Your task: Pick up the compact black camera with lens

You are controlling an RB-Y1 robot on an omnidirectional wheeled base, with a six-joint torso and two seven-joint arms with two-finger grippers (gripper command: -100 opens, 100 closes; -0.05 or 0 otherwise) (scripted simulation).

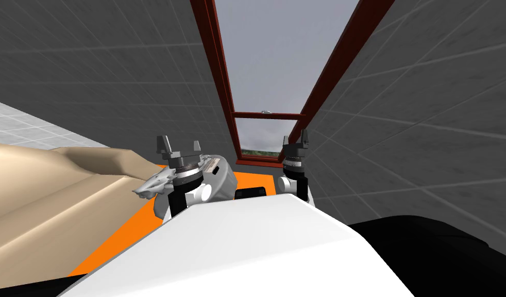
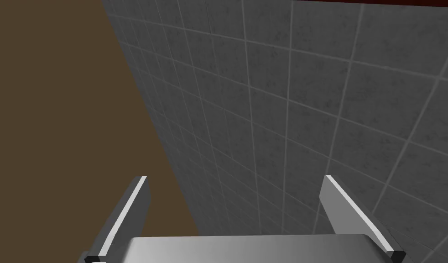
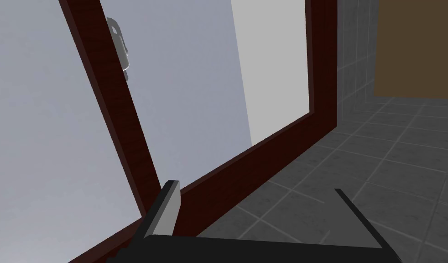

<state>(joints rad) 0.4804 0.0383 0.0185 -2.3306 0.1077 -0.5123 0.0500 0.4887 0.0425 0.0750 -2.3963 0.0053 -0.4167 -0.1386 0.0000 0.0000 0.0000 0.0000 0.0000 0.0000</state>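
The left gripper (image 1: 179, 144) and right gripper (image 1: 295, 138) are holding their fingers spread and empty, while the camera (image 1: 250, 193) is lying on the orange surface (image 1: 118, 240) between both forearms, behind the fingertips.

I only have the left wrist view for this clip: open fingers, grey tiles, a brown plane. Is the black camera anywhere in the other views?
Observer: In the head view a small black block lies on an orange surface, low between the two arms. Too little of it shows to say whether it is the camera.
Operator: Where is the left gripper relative to it?
Observer: The left gripper is raised, on the robot's left of the block, and is not pointed down at it.
Operator: And the right one?
Observer: The right gripper is open and faces a window's dark red frame.
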